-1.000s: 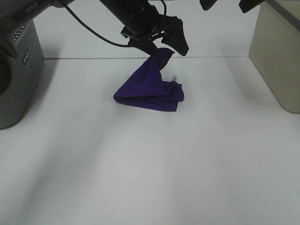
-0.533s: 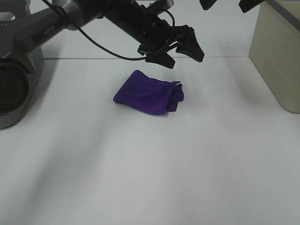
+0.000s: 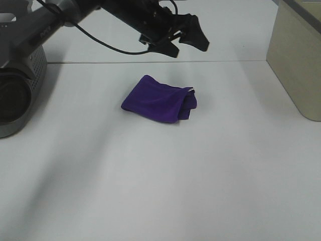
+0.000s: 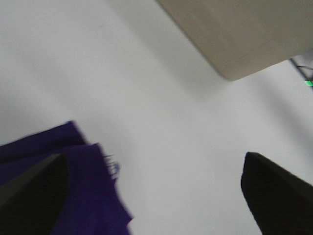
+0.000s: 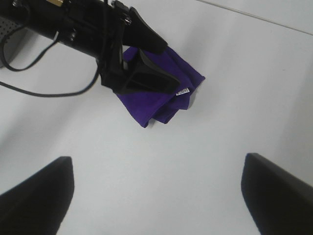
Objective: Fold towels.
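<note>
Above the far part of the plain white surface [image 3: 160, 196], the left arm's black pincer [image 3: 188, 44] hangs in the air with its two fingers spread wide and nothing between them. Its own wrist view shows the same: the left arm's black pincer [image 4: 156, 196] has one dark finger at each side and bare surface in the gap. A thin black cable [image 3: 105, 44] loops under that arm.

Below and in front of it lies the deep purple soft cloth towel [image 3: 159, 100], clear of both fingers. It rests on the surface as a rumpled, roughly folded bundle, its layers bunched thicker at the end nearer the pale beige rounded box [image 3: 296, 60]. In the left wrist view a corner of the towel [image 4: 88, 186] shows beside one finger.

The right arm's black pincer [image 5: 156, 196] is also spread and empty, high over the surface. Its view shows the towel [image 5: 151, 107] partly behind the left arm, with a small white care tag [image 5: 182, 91] on one edge.

A grey perforated plastic basket [image 3: 17, 85] stands at the left, well apart from the towel.
</note>
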You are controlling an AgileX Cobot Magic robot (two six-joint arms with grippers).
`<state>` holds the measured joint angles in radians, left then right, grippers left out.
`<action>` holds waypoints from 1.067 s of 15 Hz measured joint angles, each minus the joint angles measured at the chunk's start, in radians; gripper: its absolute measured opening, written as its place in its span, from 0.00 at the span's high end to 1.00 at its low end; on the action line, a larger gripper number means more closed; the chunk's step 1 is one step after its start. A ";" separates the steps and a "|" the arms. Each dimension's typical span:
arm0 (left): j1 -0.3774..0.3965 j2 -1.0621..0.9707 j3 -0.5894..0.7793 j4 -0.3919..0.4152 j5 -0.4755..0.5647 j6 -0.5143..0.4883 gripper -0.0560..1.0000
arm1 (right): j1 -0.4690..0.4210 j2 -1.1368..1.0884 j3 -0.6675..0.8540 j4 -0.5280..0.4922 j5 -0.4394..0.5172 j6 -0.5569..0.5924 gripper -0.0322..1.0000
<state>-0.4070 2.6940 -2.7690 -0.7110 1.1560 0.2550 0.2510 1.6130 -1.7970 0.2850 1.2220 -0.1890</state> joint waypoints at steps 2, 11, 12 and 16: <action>0.024 -0.038 -0.091 0.254 0.050 -0.105 0.12 | 0.000 -0.061 0.055 -0.018 0.000 0.007 0.10; 0.240 -0.378 0.094 0.759 0.057 -0.292 0.12 | 0.000 -0.266 0.262 -0.175 0.001 0.166 0.10; 0.286 -0.458 0.179 0.757 0.057 -0.292 0.12 | 0.000 -0.276 0.262 -0.175 0.001 0.177 0.10; 0.460 -0.960 0.786 0.662 0.057 -0.178 0.12 | 0.000 -0.323 0.297 -0.175 0.000 0.183 0.10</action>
<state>0.0530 1.7340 -1.9830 -0.0490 1.2130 0.0770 0.2510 1.2900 -1.5000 0.1100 1.2220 -0.0060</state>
